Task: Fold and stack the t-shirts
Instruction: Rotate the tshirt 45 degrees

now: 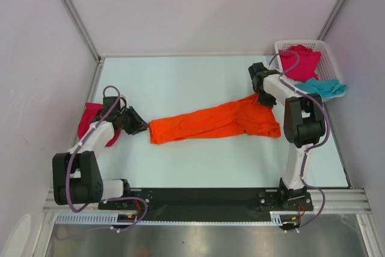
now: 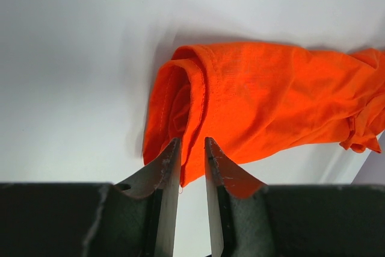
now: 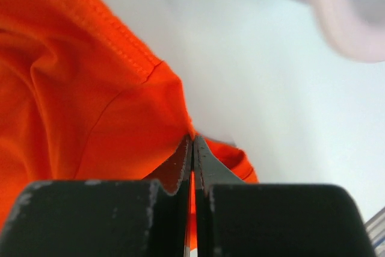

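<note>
Top view: pale, matte table [image 1: 198, 167] boxed in by plain white walls on 3 sides, arm bases at 6 o'clock. Orange t-shirt [image 1: 213, 121] lies mid-table, long axis approx. 9-to-3 o'clock; narrow bunched end toward 9, wider end toward 3, tilted slightly up to 2. Left gripper [image 1: 139, 126] hovers at the 9 o'clock end: jaws stand narrowly apart, with nothing held betw. them (left wrist view only). Right gripper [image 1: 260, 97] sits at the 2 o'clock corner of the cloth; right wrist view shows its jaws pressed together on a thin orange sliver, plus a stitched seam. The top view shows the white basket [image 1: 328, 49] at 1 o'clock holding a magenta t-shirt [image 1: 301, 61], a teal t-shirt [image 1: 325, 87] draped over its rim, and a second magenta t-shirt [image 1: 90, 118] at the table's 9 o'clock edge
</note>
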Motion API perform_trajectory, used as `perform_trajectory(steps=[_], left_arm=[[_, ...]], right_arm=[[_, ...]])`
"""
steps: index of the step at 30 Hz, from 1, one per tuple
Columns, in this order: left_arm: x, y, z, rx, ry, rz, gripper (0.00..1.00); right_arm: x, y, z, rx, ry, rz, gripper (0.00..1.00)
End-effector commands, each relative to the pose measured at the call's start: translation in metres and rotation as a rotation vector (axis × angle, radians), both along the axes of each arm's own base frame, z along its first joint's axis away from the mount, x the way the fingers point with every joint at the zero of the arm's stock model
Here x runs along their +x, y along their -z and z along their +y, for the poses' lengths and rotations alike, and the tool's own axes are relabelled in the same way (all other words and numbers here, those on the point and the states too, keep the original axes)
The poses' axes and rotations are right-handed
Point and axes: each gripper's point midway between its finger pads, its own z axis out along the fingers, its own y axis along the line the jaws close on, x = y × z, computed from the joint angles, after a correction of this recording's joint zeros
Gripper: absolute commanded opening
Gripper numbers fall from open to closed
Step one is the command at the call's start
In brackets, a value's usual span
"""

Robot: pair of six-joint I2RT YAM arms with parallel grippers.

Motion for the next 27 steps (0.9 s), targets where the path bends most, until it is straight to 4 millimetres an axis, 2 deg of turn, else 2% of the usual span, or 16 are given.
perform_trajectory(steps=[1, 4, 6, 11, 13, 14, 15, 18, 22, 24, 27], left_arm=[[0.009, -0.010, 0.004, 0.012, 0.008, -0.045, 0.27], [0.009, -0.010, 0.005, 0.016, 0.005, -0.045, 0.27], [0.009, -0.011, 0.005, 0.016, 0.007, -0.043, 0.27], [0.009, -0.012, 0.005, 0.017, 0.007, -0.046, 0.27], [0.008, -0.011, 0.006, 0.018, 0.008, -0.044, 0.27], [0.008, -0.011, 0.006, 0.019, 0.007, -0.042, 0.27], [0.009, -0.012, 0.006, 0.018, 0.006, -0.047, 0.27], [0.009, -0.012, 0.006, 0.016, 0.005, -0.046, 0.27], [0.009, -0.011, 0.005, 0.009, 0.001, -0.042, 0.27], [0.012, -0.012, 0.005, 0.000, -0.007, -0.046, 0.28], [0.017, -0.018, -0.003, -0.044, 0.018, -0.071, 0.35]], right_arm=[[0.021, -0.039, -0.022, -0.128, 0.055, -0.112, 0.00], [0.025, -0.041, -0.027, -0.140, 0.068, -0.116, 0.01], [0.026, -0.034, -0.026, -0.135, 0.063, -0.097, 0.07], [0.026, -0.027, -0.025, -0.132, 0.063, -0.074, 0.09], [0.026, -0.026, -0.024, -0.126, 0.061, -0.068, 0.13], [0.026, -0.027, -0.024, -0.123, 0.061, -0.072, 0.17], [0.025, -0.028, -0.024, -0.118, 0.061, -0.071, 0.26], [0.025, -0.034, -0.021, -0.110, 0.057, -0.081, 0.34], [0.026, -0.055, -0.013, -0.113, 0.036, -0.115, 0.36], [0.031, -0.075, -0.010, -0.114, 0.029, -0.157, 0.38], [0.030, -0.099, 0.000, -0.114, 0.006, -0.192, 0.38]])
